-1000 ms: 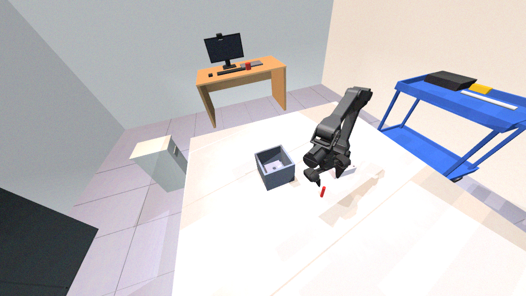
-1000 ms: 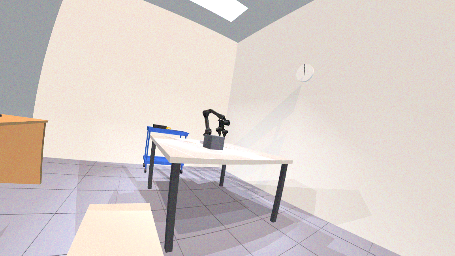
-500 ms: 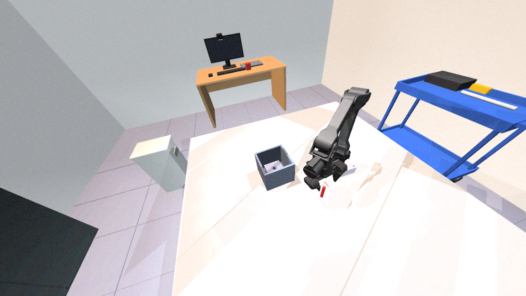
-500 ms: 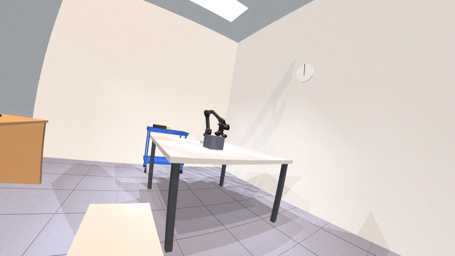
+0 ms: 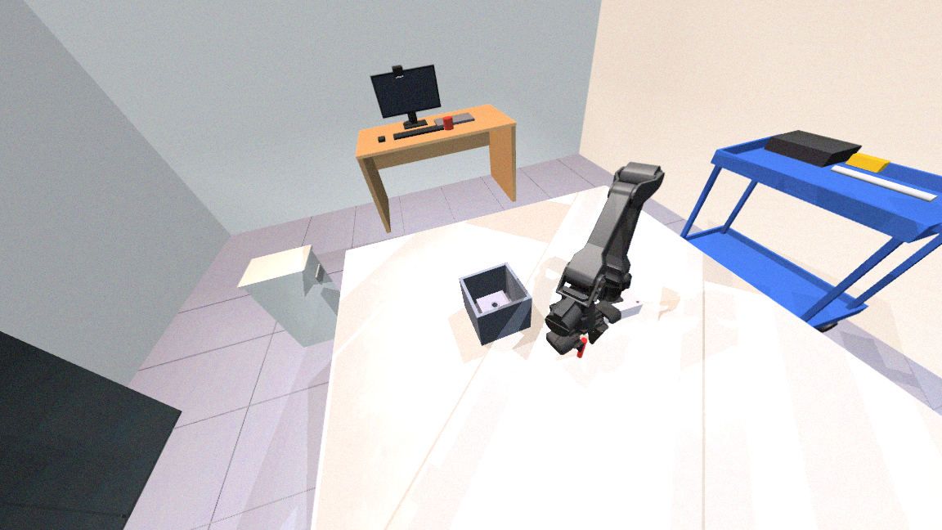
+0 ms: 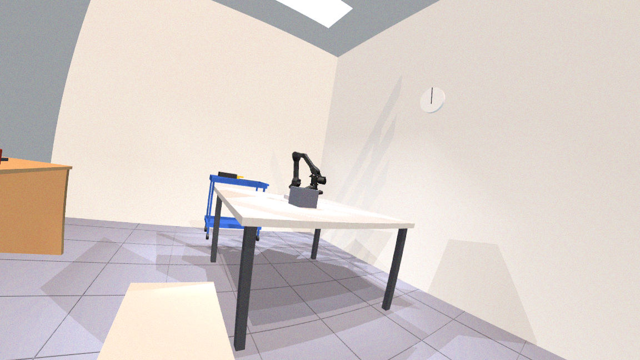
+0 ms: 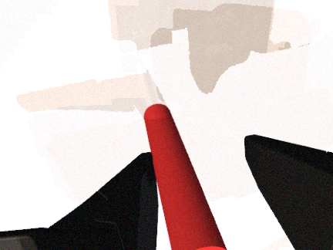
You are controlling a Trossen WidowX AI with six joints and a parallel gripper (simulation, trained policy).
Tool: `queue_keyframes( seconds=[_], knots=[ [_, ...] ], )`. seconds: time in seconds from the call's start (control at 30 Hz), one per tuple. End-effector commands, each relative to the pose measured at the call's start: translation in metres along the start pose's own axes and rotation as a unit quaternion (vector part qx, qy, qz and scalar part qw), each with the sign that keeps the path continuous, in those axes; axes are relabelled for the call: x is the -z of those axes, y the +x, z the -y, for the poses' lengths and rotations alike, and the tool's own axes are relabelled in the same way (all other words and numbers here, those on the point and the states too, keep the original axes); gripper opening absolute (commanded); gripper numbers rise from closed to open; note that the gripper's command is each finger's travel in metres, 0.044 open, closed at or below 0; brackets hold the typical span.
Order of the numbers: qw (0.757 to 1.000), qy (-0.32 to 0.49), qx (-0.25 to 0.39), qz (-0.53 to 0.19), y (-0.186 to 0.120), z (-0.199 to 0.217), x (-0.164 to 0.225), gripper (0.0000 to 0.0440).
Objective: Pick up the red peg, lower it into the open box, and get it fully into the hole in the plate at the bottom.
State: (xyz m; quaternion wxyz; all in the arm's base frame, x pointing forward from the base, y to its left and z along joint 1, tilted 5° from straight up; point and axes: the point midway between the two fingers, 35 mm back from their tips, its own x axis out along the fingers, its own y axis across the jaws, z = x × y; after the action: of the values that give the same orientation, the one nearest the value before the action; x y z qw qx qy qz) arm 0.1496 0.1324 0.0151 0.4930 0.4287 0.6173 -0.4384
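On the pale table (image 5: 408,395) (image 6: 322,219), the red peg (image 5: 583,349) (image 7: 181,181) is seen between the parted fingers of the gripper (image 5: 579,343) (image 7: 199,154), outside the open box. By the gripper, the peg is not gripped: its fingers are held partway open, and in the wrist view a clear gap is left between the peg and the finger at the right of the picture. At the left of that view, the peg's side is met by the edge of the other finger, though whether the two are touching cannot be told. The lower part of the arm (image 5: 612,231) (image 6: 306,159) is bent down toward the table. Well apart from the peg, the open box (image 5: 504,324) (image 6: 303,197) is stood upright on the table, and at its bottom a pale plate (image 5: 484,303) is shown with a dark hole (image 5: 495,304), in which no peg is seated. Behind the table, a blue cart (image 5: 816,187) (image 6: 239,180) is seen.

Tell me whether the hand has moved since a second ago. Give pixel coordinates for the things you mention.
Yes, downward: in the exterior view, the hand (image 5: 586,341) (image 6: 315,189) (image 7: 199,154) is lower against the open box (image 5: 505,322) (image 6: 303,198).
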Motion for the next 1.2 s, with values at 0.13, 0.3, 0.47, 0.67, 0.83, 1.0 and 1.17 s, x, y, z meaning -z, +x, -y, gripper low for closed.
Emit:
queue_keyframes(
  seconds=[0.13, 0.3, 0.47, 0.67, 0.83, 1.0, 1.17],
  knots=[
    [1.000, -0.025, -0.002, -0.003, 0.008, -0.004, 0.003, 0.0022],
    [1.000, -0.017, -0.016, -0.018, 0.000, -0.007, 0.007, 0.0012],
    [0.999, -0.013, -0.032, -0.033, -0.012, -0.010, 0.011, 0.0001],
    [0.997, -0.014, -0.057, -0.050, -0.029, -0.015, 0.016, 0.0000],
    [0.995, -0.020, -0.080, -0.062, -0.047, -0.020, 0.020, 0.0000],
    [0.991, -0.030, -0.106, -0.069, -0.068, -0.026, 0.022, 0.0000],
    [0.988, -0.042, -0.134, -0.067, -0.092, -0.031, 0.020, 0.0000]
  ],
)
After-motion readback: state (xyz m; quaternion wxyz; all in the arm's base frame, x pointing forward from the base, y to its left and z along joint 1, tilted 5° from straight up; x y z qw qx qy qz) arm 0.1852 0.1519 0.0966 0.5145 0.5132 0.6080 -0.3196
